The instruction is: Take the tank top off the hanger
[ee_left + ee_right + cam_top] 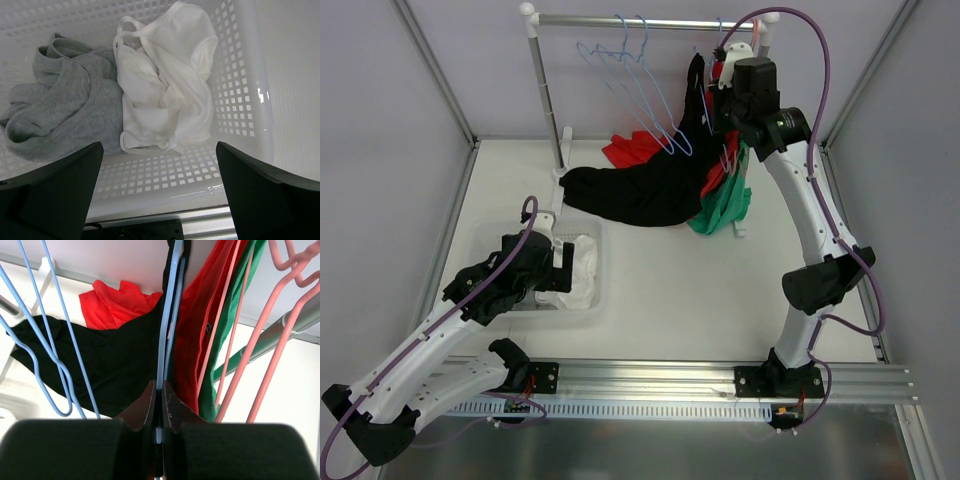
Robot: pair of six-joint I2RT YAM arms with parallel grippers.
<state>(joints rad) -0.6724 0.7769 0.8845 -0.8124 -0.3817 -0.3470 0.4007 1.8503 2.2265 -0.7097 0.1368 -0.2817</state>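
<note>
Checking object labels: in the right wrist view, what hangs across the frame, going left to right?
Empty blue hangers → blue hanger clamped in the right gripper → red garment → green garment → pink hangers.

Matt cloth tank top (630, 195), glossy plastic basket (240, 90)

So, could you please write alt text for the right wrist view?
The right gripper is shut on a light-blue wire hanger carrying a black fabric tank top. Beside it: empty blue wire hangers, pink wire hangers, a red garment, a green garment.
</note>
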